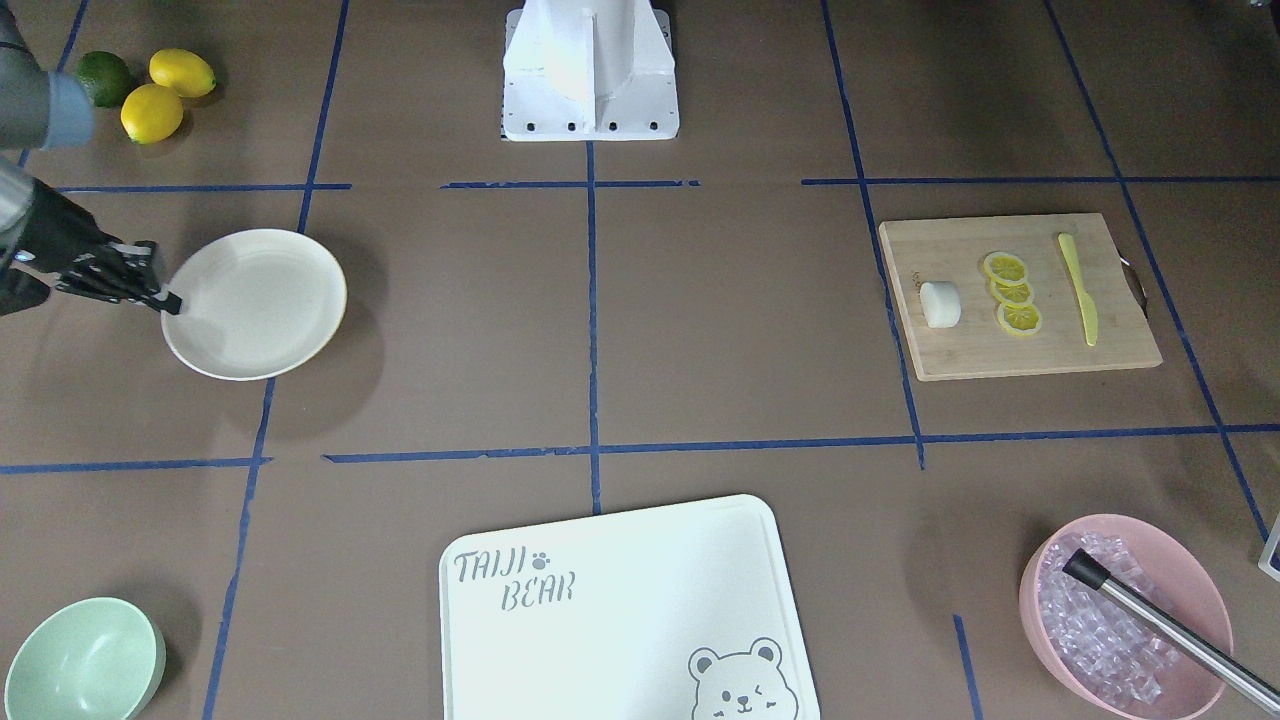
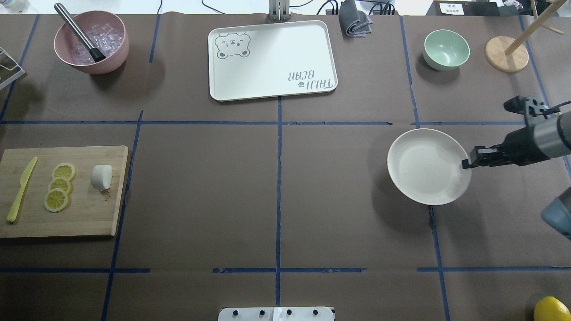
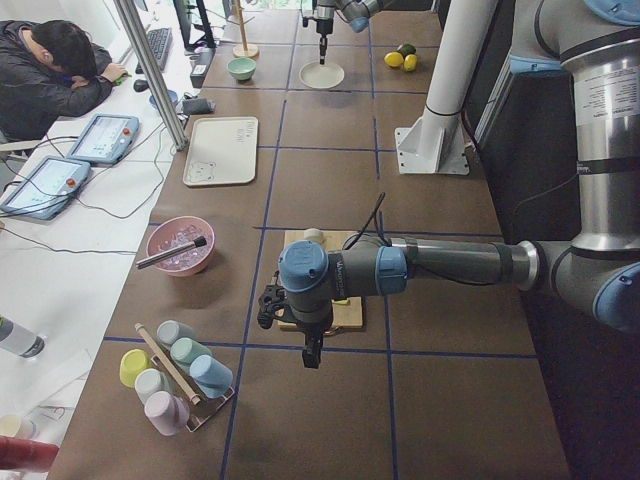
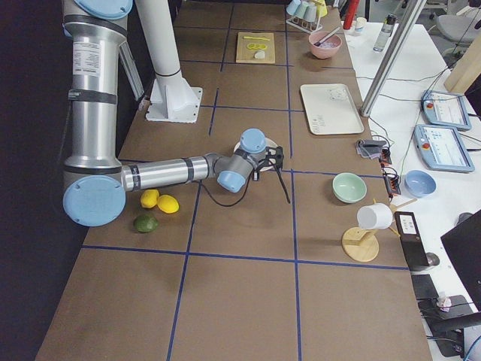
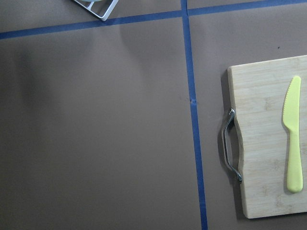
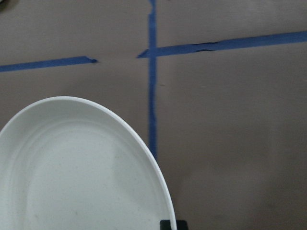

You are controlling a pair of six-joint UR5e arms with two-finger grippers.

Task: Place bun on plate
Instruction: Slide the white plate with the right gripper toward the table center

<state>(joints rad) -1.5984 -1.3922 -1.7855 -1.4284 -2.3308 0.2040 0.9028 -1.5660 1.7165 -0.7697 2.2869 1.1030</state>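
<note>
Where it rests on the board (image 1: 1050,360), the bun (image 1: 940,304) looks white, stubby.

Overhead and front views face oppositely — both show the plate (image 2: 424,169).

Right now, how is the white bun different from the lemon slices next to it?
The bun is plain white, and the lemon slices are yellow with pale rims. The bun is thick and chunky, while the lemon slices are thin and flat. The bun sits alone, but there are three lemon slices overlapping in a row. Both rest on the wooden cutting board.
</note>
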